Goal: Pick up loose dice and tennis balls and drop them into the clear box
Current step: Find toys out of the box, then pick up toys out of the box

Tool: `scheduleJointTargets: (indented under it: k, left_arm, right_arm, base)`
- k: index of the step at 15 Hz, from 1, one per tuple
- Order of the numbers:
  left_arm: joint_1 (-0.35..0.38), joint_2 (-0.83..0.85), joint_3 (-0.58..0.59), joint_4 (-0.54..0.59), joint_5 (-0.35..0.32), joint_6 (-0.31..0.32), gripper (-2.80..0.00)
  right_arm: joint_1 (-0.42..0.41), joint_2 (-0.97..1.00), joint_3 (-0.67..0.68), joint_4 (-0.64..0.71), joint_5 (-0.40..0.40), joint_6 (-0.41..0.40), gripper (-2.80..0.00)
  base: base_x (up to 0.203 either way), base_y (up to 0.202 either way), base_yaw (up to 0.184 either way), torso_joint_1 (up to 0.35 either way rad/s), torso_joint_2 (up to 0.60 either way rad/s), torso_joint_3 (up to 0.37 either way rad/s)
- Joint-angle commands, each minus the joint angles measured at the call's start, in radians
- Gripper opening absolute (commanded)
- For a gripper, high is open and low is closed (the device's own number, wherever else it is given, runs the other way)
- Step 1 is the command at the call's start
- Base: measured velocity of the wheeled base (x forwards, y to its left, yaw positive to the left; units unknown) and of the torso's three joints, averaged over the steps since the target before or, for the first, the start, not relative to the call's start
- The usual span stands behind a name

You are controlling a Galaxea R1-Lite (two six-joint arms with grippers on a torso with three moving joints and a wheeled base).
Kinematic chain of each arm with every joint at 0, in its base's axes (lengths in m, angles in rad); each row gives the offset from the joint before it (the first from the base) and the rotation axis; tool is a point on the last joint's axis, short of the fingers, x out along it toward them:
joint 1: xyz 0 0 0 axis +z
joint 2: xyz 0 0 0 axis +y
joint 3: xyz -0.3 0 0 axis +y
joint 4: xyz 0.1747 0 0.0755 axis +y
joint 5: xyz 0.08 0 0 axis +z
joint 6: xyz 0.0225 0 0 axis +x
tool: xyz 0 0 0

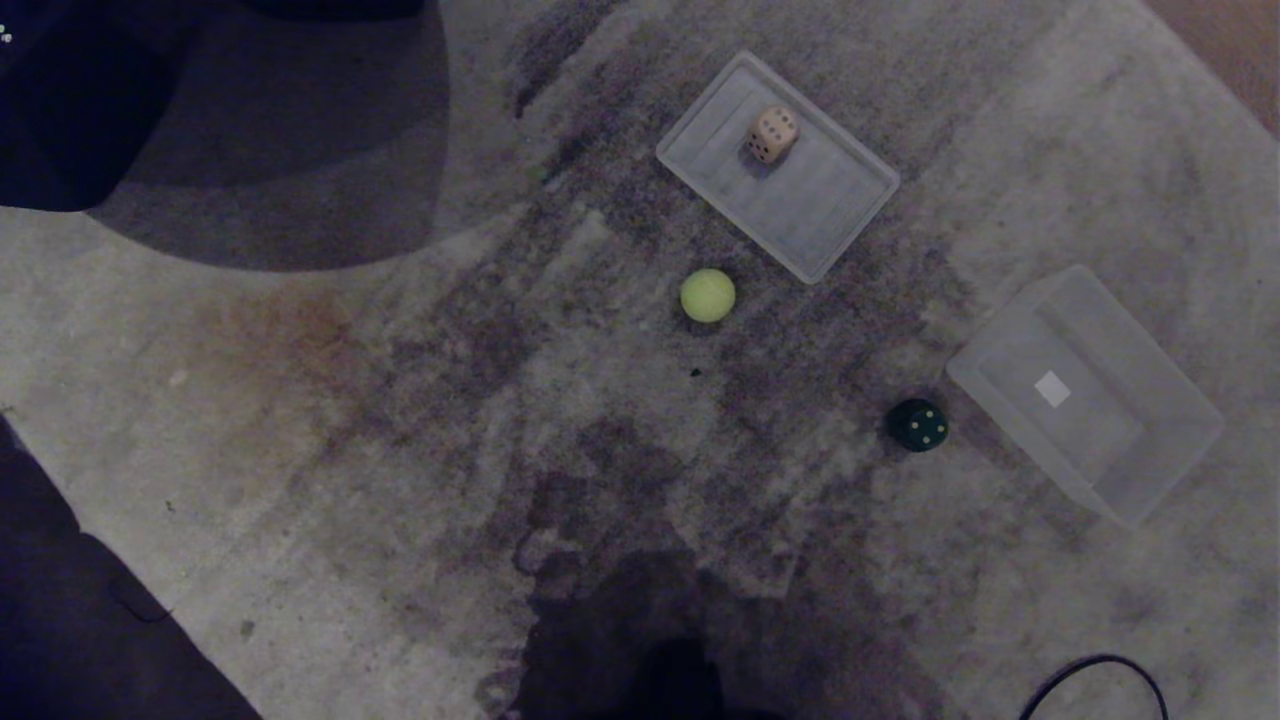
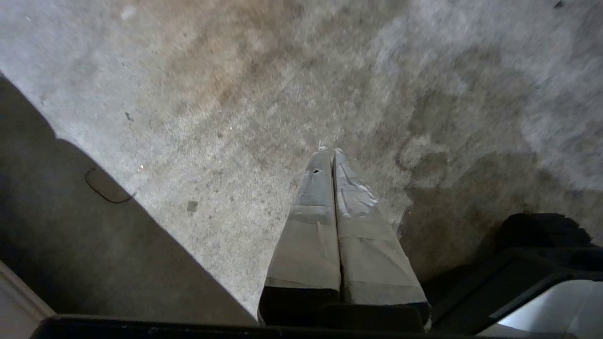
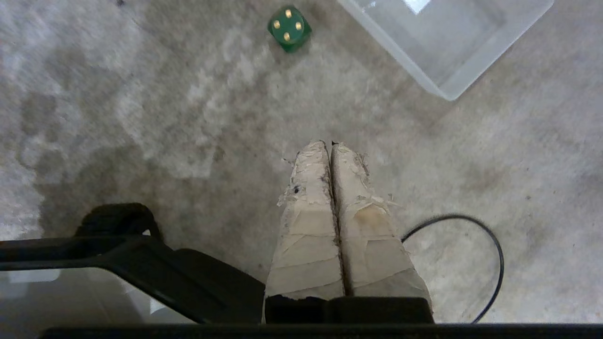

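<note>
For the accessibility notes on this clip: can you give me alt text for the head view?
On a stained grey carpet lie a tennis ball, a dark green die beside an empty clear box, and a tan die resting on a flat clear panel. No arm shows; a black cable loops at the lower right.

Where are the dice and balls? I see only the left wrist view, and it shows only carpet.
Observer: A green die lies beside the box, not touching it.
Operator: Is something already in the box?
Observer: No, it looks empty.
Operator: Do you see any ball?
Observer: One ball lies loose near the flat panel.
</note>
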Motion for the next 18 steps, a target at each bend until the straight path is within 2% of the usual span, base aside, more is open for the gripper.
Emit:
scheduleJointTargets:
  k: [1, 6, 8, 10, 13, 18]
  left_arm:
    - [0.0, 0.001, 0.002, -0.001, -0.005, 0.019, -2.8]
    - [0.0, 0.001, 0.002, 0.0, 0.001, 0.002, -2.8]
    - [0.0, 0.001, 0.002, 0.002, 0.004, -0.005, -2.8]
    - [0.0, 0.001, 0.002, 0.002, 0.006, -0.017, -2.8]
    - [0.0, 0.001, 0.002, 0.003, 0.006, -0.025, -2.8]
    - [0.0, 0.001, 0.002, 0.003, 0.014, -0.025, -2.8]
  right_arm:
    - [0.002, 0.0, 0.0, 0.0, 0.0, 0.0, -2.8]
    - [0.001, 0.0, -0.009, 0.011, -0.006, 0.002, -2.8]
    - [-0.003, 0.023, -0.077, 0.049, -0.011, 0.002, -2.8]
    - [-0.005, 0.127, -0.184, 0.11, -0.024, 0.003, -2.8]
    - [-0.01, 0.385, -0.291, 0.135, -0.044, 0.017, -2.8]
    - [-0.022, 0.803, -0.342, -0.05, -0.055, 0.12, -2.8]
  base:
    - [0.0, 0.0, 0.0, 0.002, 0.0, -0.203]
    - [0.0, 0.0, 0.0, 0.001, 0.0, -0.051]
    - [0.0, 0.0, 0.0, 0.0, 0.0, 0.0]
    - [0.0, 0.0, 0.0, 0.0, 0.0, 0.0]
    - [0.0, 0.0, 0.0, 0.0, 0.0, 0.0]
    - [0.0, 0.0, 0.0, 0.0, 0.0, 0.0]
